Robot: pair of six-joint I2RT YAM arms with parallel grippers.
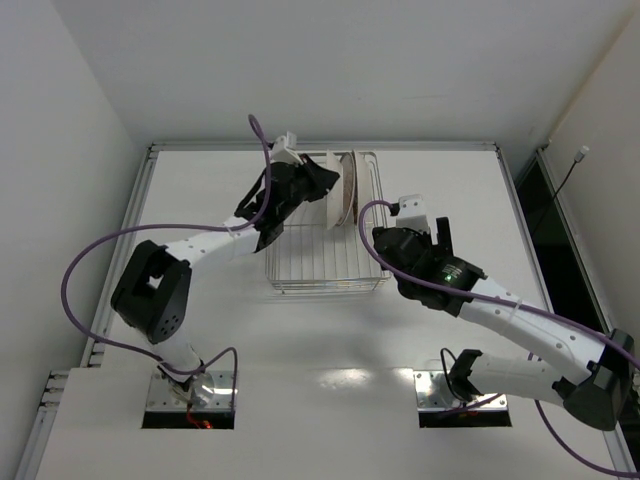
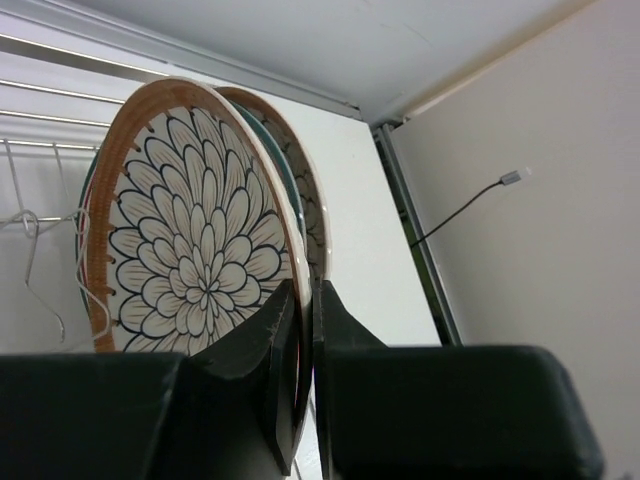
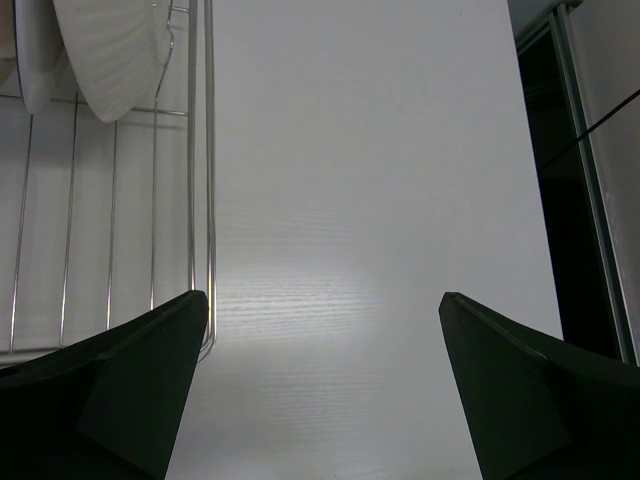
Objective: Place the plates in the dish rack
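White bench (image 1: 400, 340) between pale walls. I see my left fingers (image 2: 285, 330) clamped on the lower rim of a patterned plate (image 2: 200, 240). It stands on edge at the far end of the dish rack (image 1: 320, 262), close against a second plate (image 2: 312, 205) behind it. I see my right fingers (image 3: 140, 380) spread wide apart over the bench, just beside the rack's right rail.

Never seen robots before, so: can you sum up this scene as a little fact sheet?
left fingers: shut on the rim of the orange-rimmed petal-patterned round plate, held upright
second plate: upright, close behind it
silver wire dish rack: beneath the plates
right fingers: open, empty, over the white table beside the rack
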